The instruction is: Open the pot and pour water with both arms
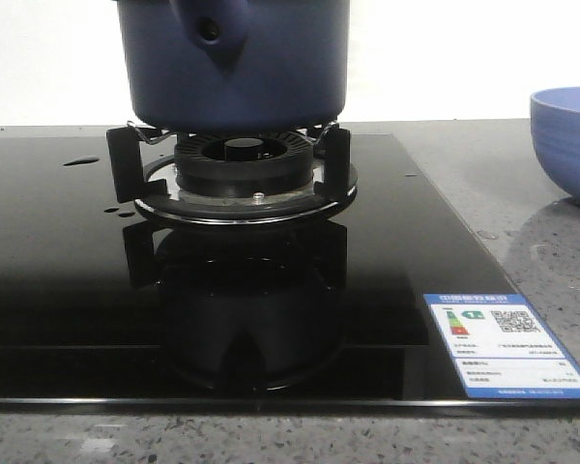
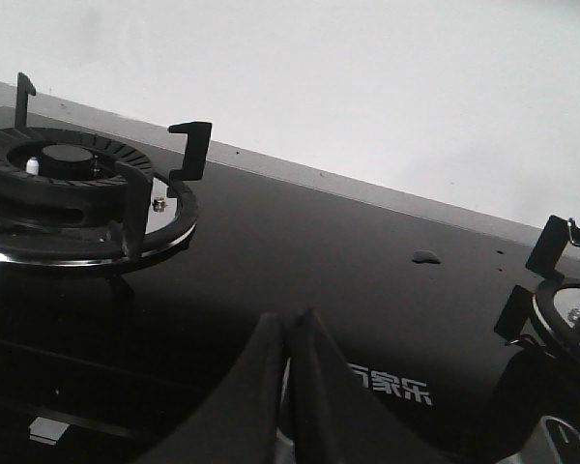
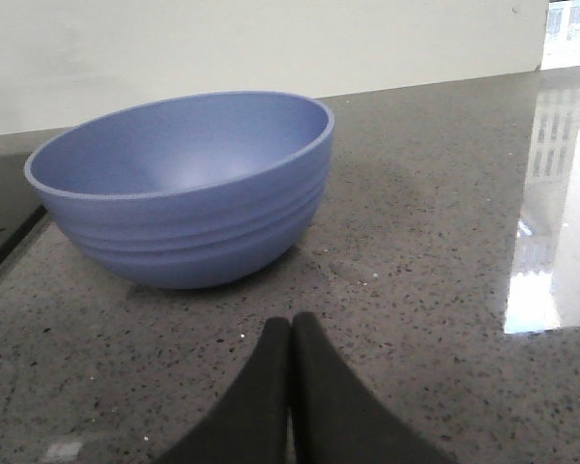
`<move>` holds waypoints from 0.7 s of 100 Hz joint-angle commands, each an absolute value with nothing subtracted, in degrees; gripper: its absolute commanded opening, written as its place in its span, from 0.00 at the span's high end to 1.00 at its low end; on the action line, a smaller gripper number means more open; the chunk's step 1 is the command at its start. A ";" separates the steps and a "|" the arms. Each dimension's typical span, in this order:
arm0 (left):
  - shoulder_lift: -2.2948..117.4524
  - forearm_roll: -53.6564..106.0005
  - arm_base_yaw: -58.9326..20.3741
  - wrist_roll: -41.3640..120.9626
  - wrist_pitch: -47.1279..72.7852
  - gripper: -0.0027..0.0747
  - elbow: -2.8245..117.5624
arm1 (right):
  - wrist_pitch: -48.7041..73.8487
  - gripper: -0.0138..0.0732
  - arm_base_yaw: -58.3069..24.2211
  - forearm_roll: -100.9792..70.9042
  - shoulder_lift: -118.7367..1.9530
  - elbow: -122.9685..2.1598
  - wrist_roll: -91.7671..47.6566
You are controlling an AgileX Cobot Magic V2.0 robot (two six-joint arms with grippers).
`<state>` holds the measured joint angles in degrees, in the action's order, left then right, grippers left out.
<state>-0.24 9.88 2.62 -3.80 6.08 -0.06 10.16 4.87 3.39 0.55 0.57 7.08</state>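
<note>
Both grippers, left gripper (image 2: pixel 288 333) and right gripper (image 3: pixel 290 338), are sitting fully closed, empty. Front view alone is showing the pot (image 1: pixel 234 60) on the burner (image 1: pixel 240 169), top cropped; droplets, possibly water (image 1: pixel 81 160), are lying beside it.

I read this as a kitchen: black glass gas hob (image 1: pixel 68 290) with burners (image 1: pixel 237 164), energy label (image 1: pixel 507 345) at its near right corner, speckled grey stone counter (image 3: pixel 416 242), plain white wall (image 2: pixel 367 87) behind.

bright, even light | window glare on countertop (image 3: pixel 546 213) | frames sharp
</note>
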 commanded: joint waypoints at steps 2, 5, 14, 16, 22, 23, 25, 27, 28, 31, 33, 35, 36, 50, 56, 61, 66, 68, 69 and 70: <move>-1.71 10.44 2.28 -4.27 2.06 0.99 -2.00 | 6.17 0.92 4.87 3.43 1.42 2.12 7.28; -1.71 10.44 2.28 -4.27 2.06 0.99 -2.00 | 6.17 0.92 4.87 3.43 1.42 2.12 7.28; -1.71 10.44 2.28 -4.27 2.06 0.99 -2.00 | 6.17 0.92 4.87 3.43 1.42 2.12 7.28; -1.71 10.44 2.28 -4.27 2.06 0.99 -2.00 | 6.17 0.92 4.87 3.43 1.42 2.12 7.28; -1.71 10.44 2.28 -4.27 2.06 0.99 -2.00 | 6.17 0.92 4.87 3.43 1.42 2.12 7.28; -1.71 10.44 2.28 -4.27 2.06 0.99 -2.00 | 6.17 0.92 4.87 3.43 1.42 2.12 7.28; -1.71 10.44 2.28 -4.27 2.06 0.99 -2.00 | 6.17 0.92 4.87 3.43 1.42 2.12 7.28; -1.71 10.44 2.28 -4.27 1.95 0.99 -2.00 | 6.17 0.92 4.87 3.43 1.42 2.12 7.28; -1.71 10.44 2.28 -4.27 1.95 0.99 -2.00 | 6.17 0.92 4.87 3.43 1.42 2.12 7.28; -1.71 10.44 2.28 -4.27 1.95 0.99 -2.00 | 6.17 0.92 4.87 3.43 1.42 2.12 7.28; -1.71 10.44 2.28 -4.27 1.95 0.99 -2.00 | 6.17 0.92 4.87 3.43 1.42 2.12 7.28; -1.71 10.44 2.28 -4.27 1.95 0.99 -2.00 | 6.07 0.92 4.87 3.43 1.42 2.12 7.28; -1.71 10.44 2.28 -4.27 1.95 0.99 -2.00 | 6.08 0.92 4.87 3.43 1.42 2.12 7.28; -1.71 10.44 2.28 -4.27 1.95 0.99 -2.00 | 5.93 0.92 4.87 2.10 1.42 2.12 7.28; -1.71 10.44 2.28 -4.27 1.95 0.99 -2.00 | 5.67 0.92 4.87 0.37 1.42 2.12 7.28; -1.71 11.17 2.28 -4.27 1.95 0.99 -2.00 | 4.99 0.92 4.87 -2.55 1.42 2.12 7.28; -1.71 12.65 2.28 -4.27 1.95 0.99 -2.00 | 4.26 0.92 4.87 -6.17 1.42 2.12 7.28; -1.71 13.69 2.28 -4.27 1.95 0.99 -1.90 | 4.07 0.92 4.87 -7.35 1.42 2.12 7.28; -1.71 14.11 2.28 -4.27 1.95 0.99 -1.90 | 3.94 0.92 4.87 -8.58 1.42 2.12 7.28; -1.71 15.00 2.28 -4.27 1.95 0.99 -1.90 | 3.79 0.92 4.87 -9.85 1.42 2.12 7.28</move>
<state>-0.24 11.23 2.62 -3.80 6.08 -0.06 9.63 4.87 -3.76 0.55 0.57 7.12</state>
